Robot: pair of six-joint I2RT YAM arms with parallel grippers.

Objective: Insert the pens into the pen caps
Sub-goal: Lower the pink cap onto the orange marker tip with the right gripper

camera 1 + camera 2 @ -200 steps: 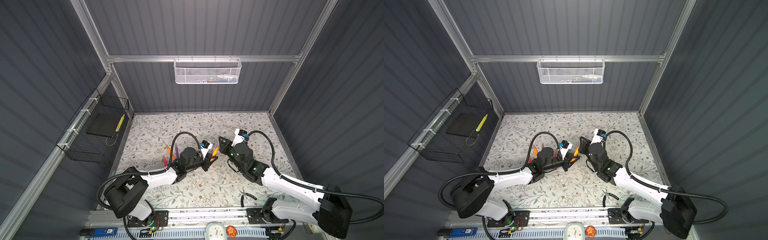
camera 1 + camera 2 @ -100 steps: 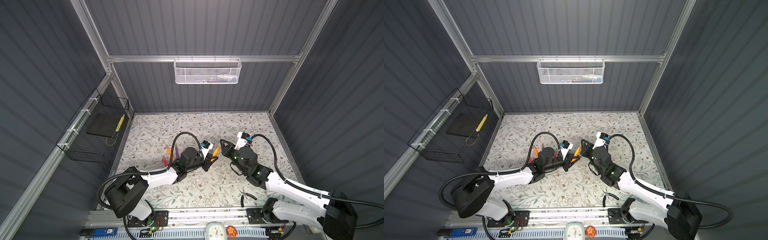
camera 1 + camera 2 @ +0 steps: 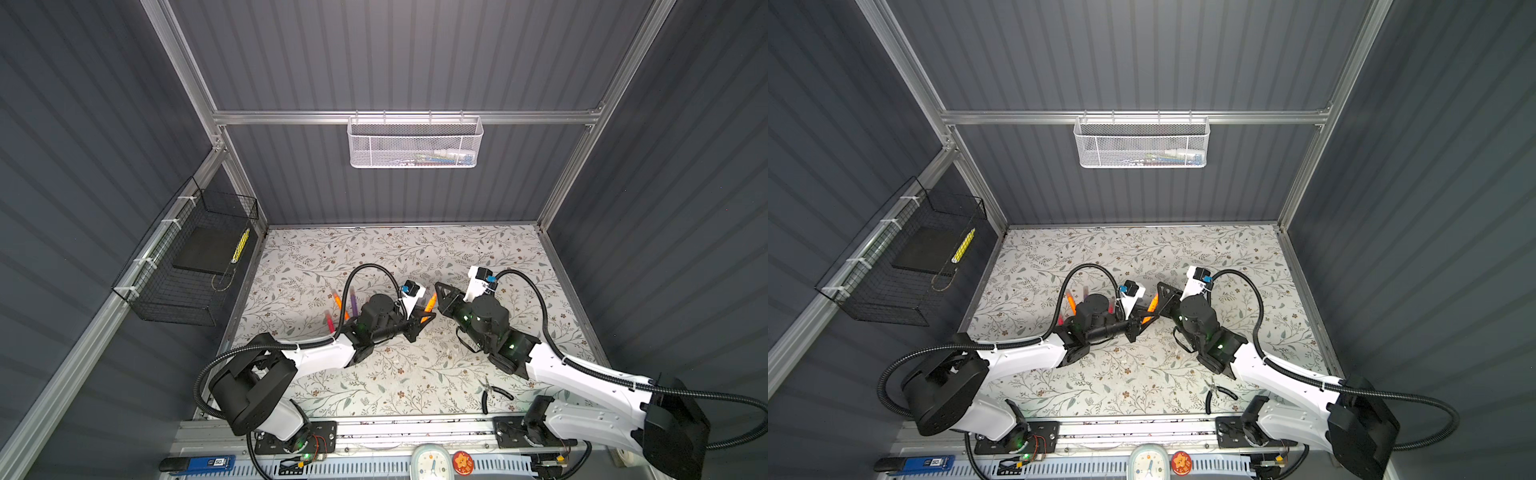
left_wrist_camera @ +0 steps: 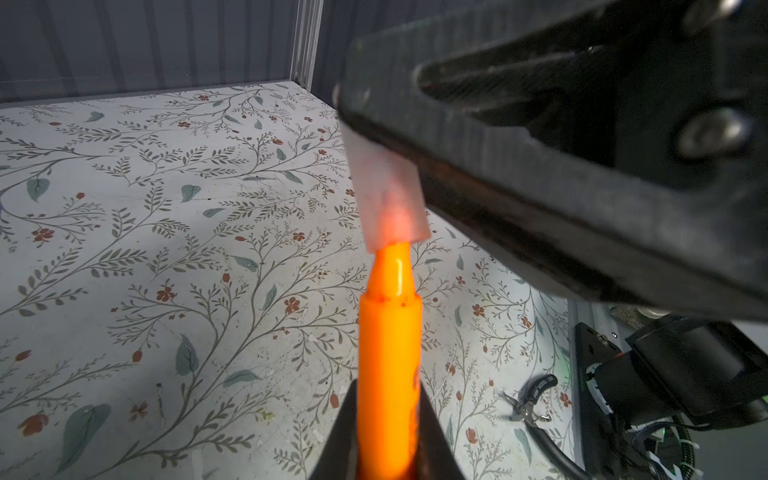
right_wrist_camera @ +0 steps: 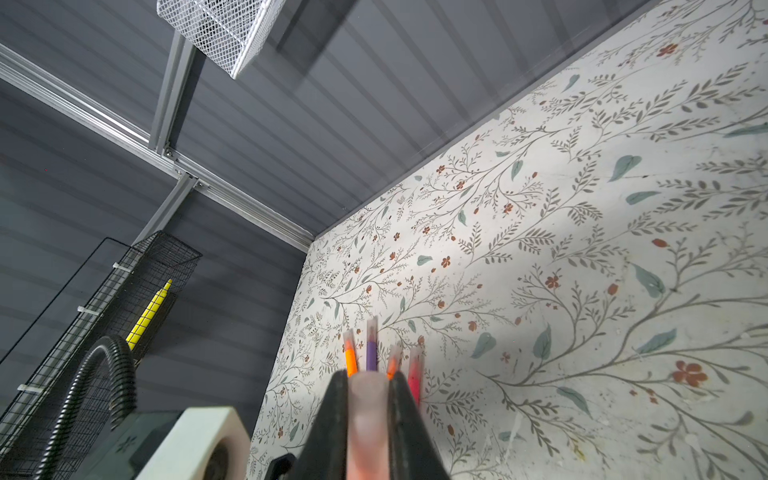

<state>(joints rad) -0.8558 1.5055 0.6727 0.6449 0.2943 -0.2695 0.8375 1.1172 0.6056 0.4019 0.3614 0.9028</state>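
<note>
My left gripper (image 4: 388,399) is shut on an orange pen (image 4: 388,353), which points away from it above the table. My right gripper (image 5: 368,386) is shut on a translucent pale-pink pen cap (image 5: 368,411). In the left wrist view the pen's tip sits just inside the mouth of that cap (image 4: 388,195). Both top views show the two grippers meeting over the middle of the table, left gripper (image 3: 424,320) and right gripper (image 3: 440,291), with the orange pen (image 3: 1152,307) between them. Several other pens lie on the table's left side, among them an orange pen (image 5: 350,357), a purple pen (image 5: 371,353) and a pink-red pen (image 5: 414,374), each with a cap on.
Black-handled pliers (image 3: 492,392) lie near the front right of the floral table (image 3: 415,257). A white mesh basket (image 3: 415,143) hangs on the back wall. A black wire basket (image 3: 195,257) holding a yellow marker hangs on the left wall.
The right arm has shifted its pose slightly while its fingertips stay at the pen's tip. The left arm has not moved, and both grippers stay shut.
</note>
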